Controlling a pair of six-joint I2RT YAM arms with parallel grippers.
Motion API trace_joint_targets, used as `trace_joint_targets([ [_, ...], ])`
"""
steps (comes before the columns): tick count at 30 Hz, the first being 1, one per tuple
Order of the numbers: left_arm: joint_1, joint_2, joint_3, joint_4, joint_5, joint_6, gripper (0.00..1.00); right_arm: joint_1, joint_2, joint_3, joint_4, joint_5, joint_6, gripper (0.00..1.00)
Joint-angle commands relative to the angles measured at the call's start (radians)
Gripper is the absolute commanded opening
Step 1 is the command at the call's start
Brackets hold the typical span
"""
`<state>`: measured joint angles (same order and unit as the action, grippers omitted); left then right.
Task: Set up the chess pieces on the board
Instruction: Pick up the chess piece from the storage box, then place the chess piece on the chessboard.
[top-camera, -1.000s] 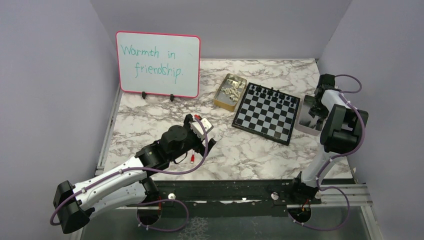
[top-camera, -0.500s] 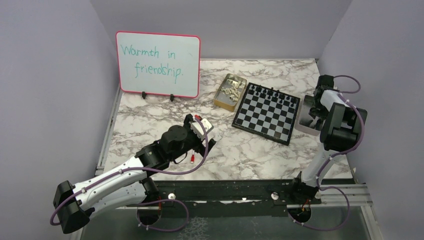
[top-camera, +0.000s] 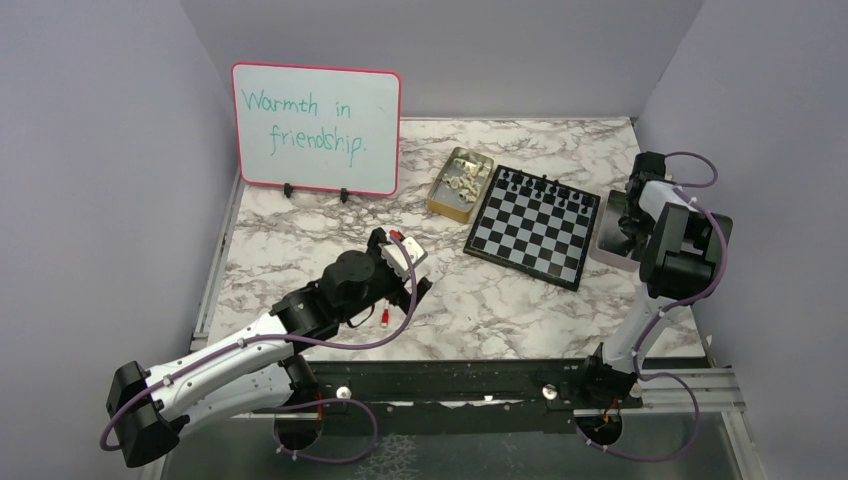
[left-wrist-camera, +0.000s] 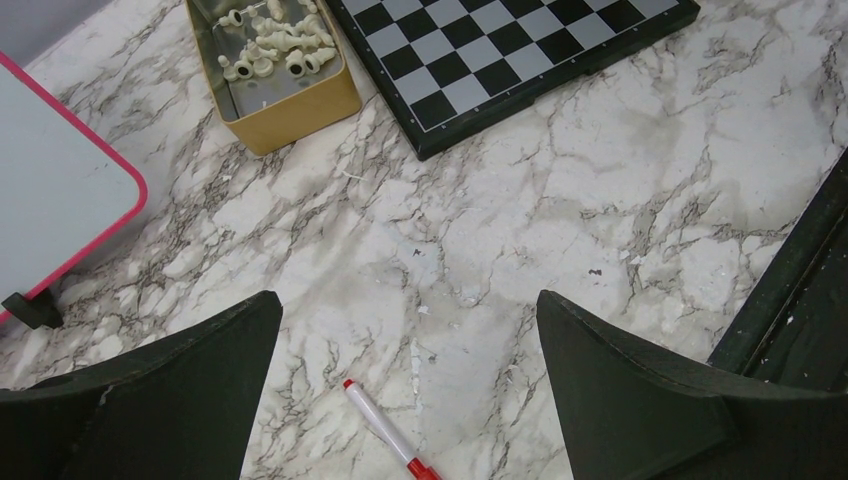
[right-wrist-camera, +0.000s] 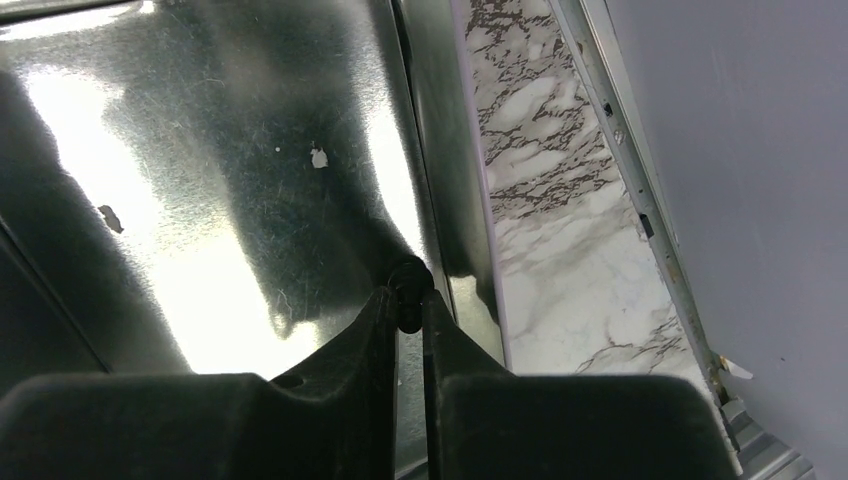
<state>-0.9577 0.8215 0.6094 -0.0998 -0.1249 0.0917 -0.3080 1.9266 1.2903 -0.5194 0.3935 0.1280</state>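
Observation:
The board (top-camera: 535, 225) lies at the back right, with several black chess pieces (top-camera: 540, 185) along its far rows. Cream chess pieces (left-wrist-camera: 275, 45) lie loose in a gold tin (top-camera: 460, 183) left of the board. My right gripper (right-wrist-camera: 408, 300) reaches down into a silver tin (right-wrist-camera: 200, 150) at the board's right side. It is shut on a small black chess piece (right-wrist-camera: 407, 285) at its fingertips, close to the tin's right wall. My left gripper (left-wrist-camera: 408, 300) hangs open over bare marble in front of the board's near left corner (left-wrist-camera: 500, 50), holding nothing.
A red-and-white marker pen (left-wrist-camera: 385, 428) lies on the marble under the left gripper. The pink-framed whiteboard (top-camera: 315, 128) stands at the back left. The right wall and a metal rail (right-wrist-camera: 640, 200) run close beside the silver tin.
The right arm has sunk slightly over the silver tin and its jaws have come together on a black piece. The left arm has not moved.

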Motion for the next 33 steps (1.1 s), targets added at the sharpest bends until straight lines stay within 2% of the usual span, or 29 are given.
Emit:
trace_joint_targets([
  [1,-0.003,0.003,-0.005,0.015,-0.029,0.010,0.99,-0.005,0.003,-0.007,0.015,0.009,-0.018,0.10],
  [6,-0.004,0.010,-0.004,0.015,-0.031,0.013,0.99,-0.005,-0.013,0.023,-0.019,0.005,-0.022,0.01],
  [17,-0.004,0.015,-0.007,0.015,-0.049,0.020,0.99,-0.002,-0.091,0.123,-0.132,-0.084,0.006,0.01],
  [23,-0.003,0.019,-0.004,0.011,-0.053,0.023,0.99,0.015,-0.142,0.170,-0.163,-0.197,0.030,0.01],
  [33,-0.003,0.015,-0.006,0.008,-0.064,0.028,0.99,0.181,-0.145,0.210,-0.161,-0.290,0.101,0.01],
])
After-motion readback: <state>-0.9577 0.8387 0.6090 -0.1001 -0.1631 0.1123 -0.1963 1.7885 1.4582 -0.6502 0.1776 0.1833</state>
